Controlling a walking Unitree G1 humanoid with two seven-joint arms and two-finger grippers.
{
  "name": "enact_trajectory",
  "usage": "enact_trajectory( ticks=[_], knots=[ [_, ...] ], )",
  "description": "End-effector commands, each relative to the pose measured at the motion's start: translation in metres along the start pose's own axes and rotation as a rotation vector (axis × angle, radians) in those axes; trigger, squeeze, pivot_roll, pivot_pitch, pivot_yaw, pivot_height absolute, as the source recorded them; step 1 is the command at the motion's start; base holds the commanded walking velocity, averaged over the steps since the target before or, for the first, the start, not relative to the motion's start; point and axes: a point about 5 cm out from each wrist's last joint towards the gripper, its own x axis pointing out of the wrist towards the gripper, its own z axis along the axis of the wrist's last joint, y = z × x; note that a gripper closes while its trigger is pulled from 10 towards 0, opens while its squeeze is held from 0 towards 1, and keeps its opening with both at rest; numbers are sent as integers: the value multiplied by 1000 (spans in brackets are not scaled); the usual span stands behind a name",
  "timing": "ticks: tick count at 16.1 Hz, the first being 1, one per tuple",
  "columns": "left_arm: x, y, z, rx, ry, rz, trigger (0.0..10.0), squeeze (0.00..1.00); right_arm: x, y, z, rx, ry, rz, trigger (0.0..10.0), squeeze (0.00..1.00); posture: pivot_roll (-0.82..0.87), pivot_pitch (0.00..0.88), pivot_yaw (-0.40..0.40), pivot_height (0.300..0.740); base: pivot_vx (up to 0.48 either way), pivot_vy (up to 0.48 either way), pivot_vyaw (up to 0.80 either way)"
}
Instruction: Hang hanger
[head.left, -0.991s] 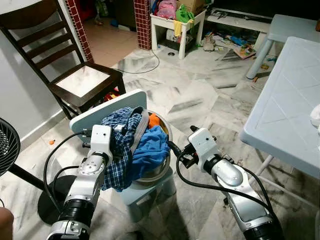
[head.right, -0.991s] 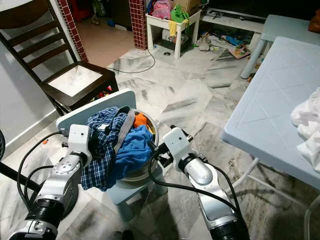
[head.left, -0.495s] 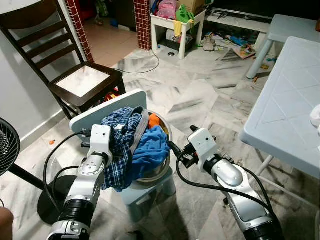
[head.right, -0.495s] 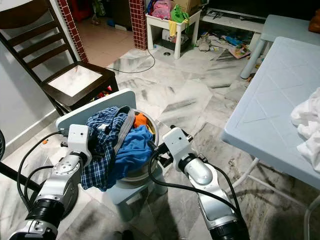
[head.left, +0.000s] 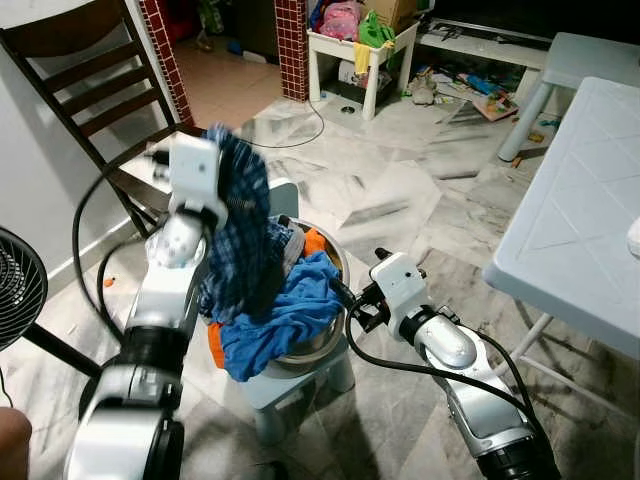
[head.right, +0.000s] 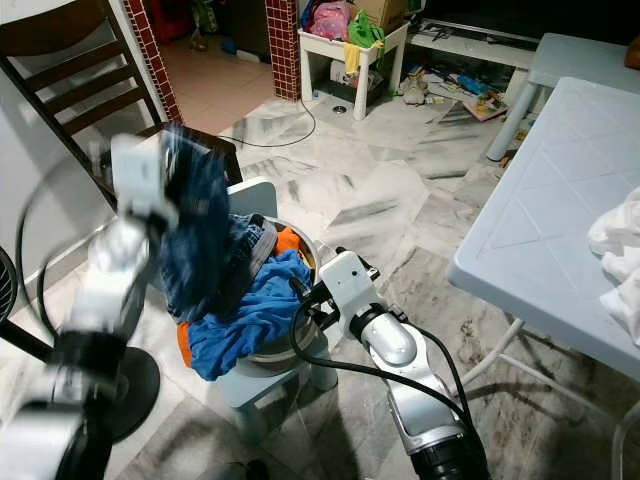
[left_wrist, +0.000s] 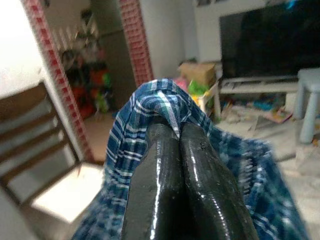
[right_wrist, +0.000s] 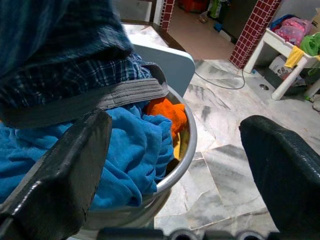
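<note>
1. One metal basin (head.left: 318, 345) full of laundry sits on one small stool (head.left: 290, 385), just before the right gripper (right_wrist: 175, 165), whose fingers are spread open and hold nothing.
2. One plaid shirt (head.left: 245, 235) hangs from the left gripper (left_wrist: 179, 142), its fingers pinched on a fold; it looks soft and light, and will probably sag.
3. No hanger can be made out.

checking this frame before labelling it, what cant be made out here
- Hanger: none can be picked out; the left tool is shut on a plaid garment only.
- Left arm: motion-blurred in the right eye view.
- Metal basin: contents beneath the blue cloth hidden.
- White cloth on the table: cut off by the edge.
</note>
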Motion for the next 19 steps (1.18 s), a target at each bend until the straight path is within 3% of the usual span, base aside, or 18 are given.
enact_trajectory(
  ticks=[1,4,10,17,19],
  knots=[
    [10,5,12,21,-41,-11,0,0,3,2,4,-10,-15,4,10000,0,-39,43,58,740,0,0,0],
    [35,7,58,63,-197,-42,0,0,5,2,4,-2,-21,-15,10000,0,-43,35,77,740,0,0,0],
    [54,8,85,139,-262,-79,0,0,7,4,4,8,-30,-39,10000,0,-42,26,102,740,0,0,0],
    [62,15,88,195,-225,-69,0,0,7,5,3,16,-33,-50,10000,0,-42,33,110,740,0,0,0],
    [68,-1,96,182,-221,-104,0,0,5,7,0,15,-27,-43,10000,0,-43,40,111,740,0,0,0]
  ],
)
